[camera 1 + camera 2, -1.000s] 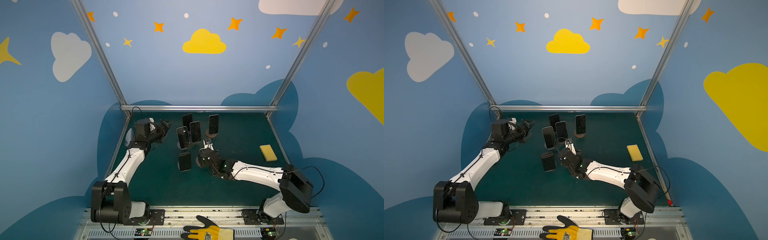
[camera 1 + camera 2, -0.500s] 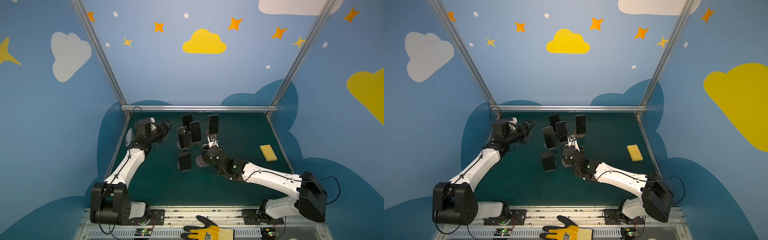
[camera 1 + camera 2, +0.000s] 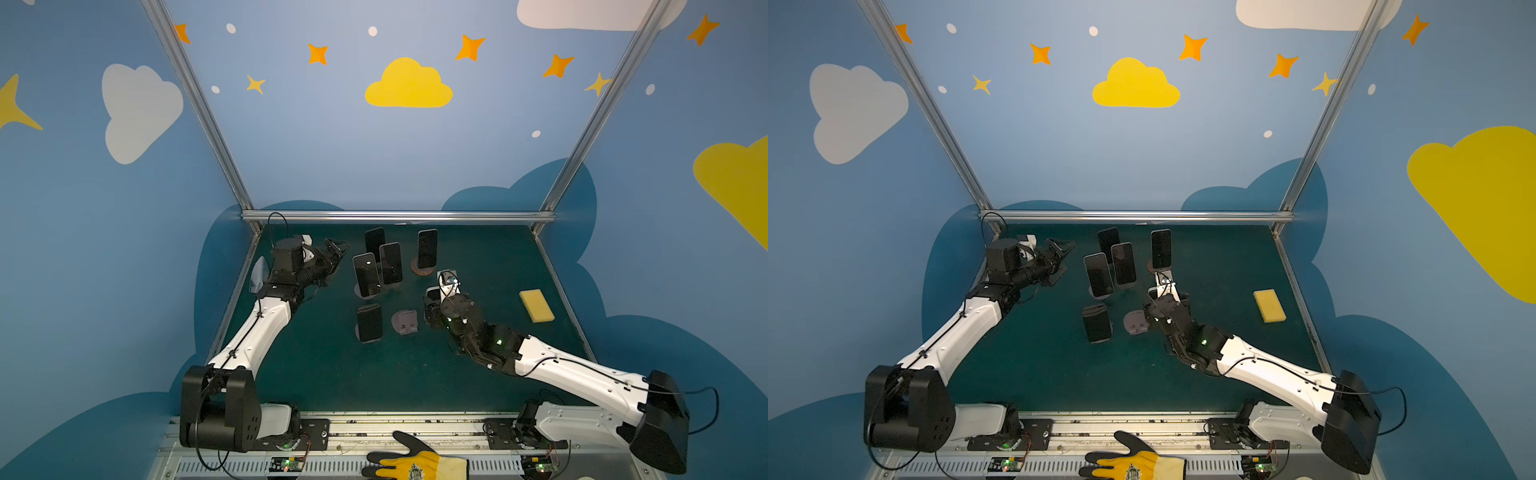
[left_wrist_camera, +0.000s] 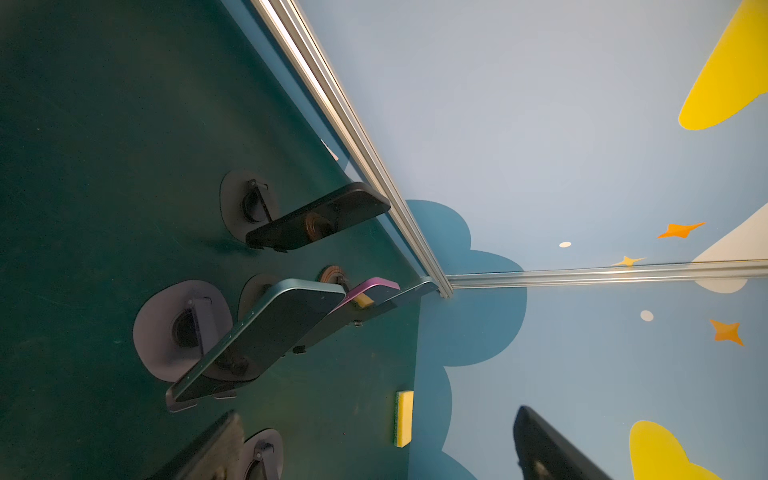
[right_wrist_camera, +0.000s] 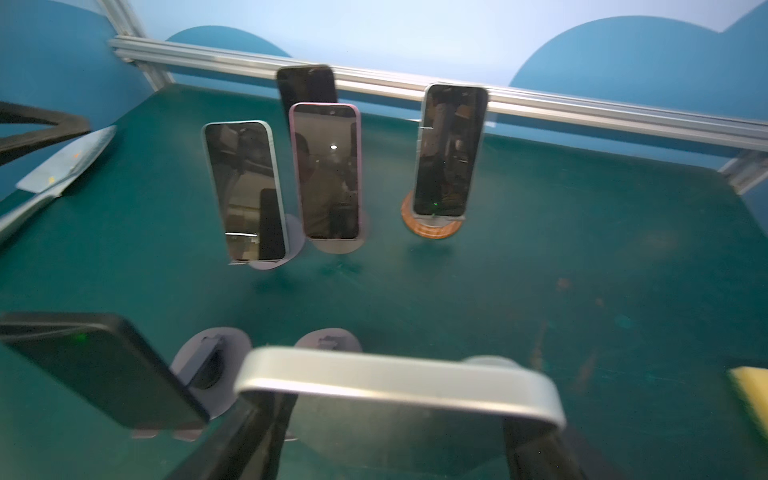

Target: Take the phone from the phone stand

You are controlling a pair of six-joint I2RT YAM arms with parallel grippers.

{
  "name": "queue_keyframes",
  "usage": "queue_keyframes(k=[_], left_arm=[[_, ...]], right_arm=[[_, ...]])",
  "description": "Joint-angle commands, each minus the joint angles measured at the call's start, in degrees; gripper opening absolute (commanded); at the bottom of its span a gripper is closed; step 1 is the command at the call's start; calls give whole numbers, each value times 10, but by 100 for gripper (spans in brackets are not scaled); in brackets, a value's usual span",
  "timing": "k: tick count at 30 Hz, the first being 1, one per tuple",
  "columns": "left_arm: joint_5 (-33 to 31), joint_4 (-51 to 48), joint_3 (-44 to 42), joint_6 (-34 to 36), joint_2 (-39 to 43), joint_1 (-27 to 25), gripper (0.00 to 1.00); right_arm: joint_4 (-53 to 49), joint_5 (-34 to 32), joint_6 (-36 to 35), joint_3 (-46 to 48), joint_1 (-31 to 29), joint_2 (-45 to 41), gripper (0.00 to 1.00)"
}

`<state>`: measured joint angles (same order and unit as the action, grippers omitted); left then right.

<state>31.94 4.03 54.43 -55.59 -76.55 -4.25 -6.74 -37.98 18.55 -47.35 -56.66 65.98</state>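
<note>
So the silver phone [image 5: 395,386] is already off its grey stand [image 3: 405,322] and sits clamped in the right pincer [image 3: 434,301], jaws narrowed onto its two side edges, with one short end showing in the right wrist view. The stand looks bare in both top views, just beside that pincer on its left. The left pincer [image 3: 334,249] is spread wide with nothing in it, hovering at the back left of the bench [image 3: 478,257], well apart from the action, so I'd leave it out of this. As I read it, the lift is done and what's left is getting the phone down somewhere safe. If it were me, I'd keep the squeeze steady, since those smooth metal sides look slippery and a fast swing could make it pivot in the grip. Drift it toward the open green patch between the stand and the yellow sponge [image 3: 536,305], not leftward, where the dark phone [image 3: 369,323] on its own stand is near enough to get clipped. The propped phones [image 3: 390,264] further back are another reason not to push forward. Lower it, tip it flat, let it touch the bench, then open up. Honestly can't tell how high it hangs right now.
</note>
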Motion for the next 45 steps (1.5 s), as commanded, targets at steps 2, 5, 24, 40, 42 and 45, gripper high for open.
queue_keyframes(k=[2, 5, 24, 40, 42, 45], left_arm=[[10, 8, 15, -2, 15, -1, 100], [7, 12, 10, -1, 17, -1, 100], [7, 21, 4, -29, 19, 93, 100], [11, 27, 5, 3, 35, 51, 100], [9, 23, 7, 16, 35, 36, 100], [-15, -8, 15, 57, 36, 12, 100]], right_arm=[[-27, -12, -13, 0, 26, -40, 70], [-48, -7, -17, -2, 41, -58, 70], [-150, 10, -24, -66, 72, -90, 69], [-251, 12, 29, -57, 84, -112, 69], [-245, 25, 29, -48, 96, -104, 69], [-244, 68, 42, -40, 120, -92, 69]])
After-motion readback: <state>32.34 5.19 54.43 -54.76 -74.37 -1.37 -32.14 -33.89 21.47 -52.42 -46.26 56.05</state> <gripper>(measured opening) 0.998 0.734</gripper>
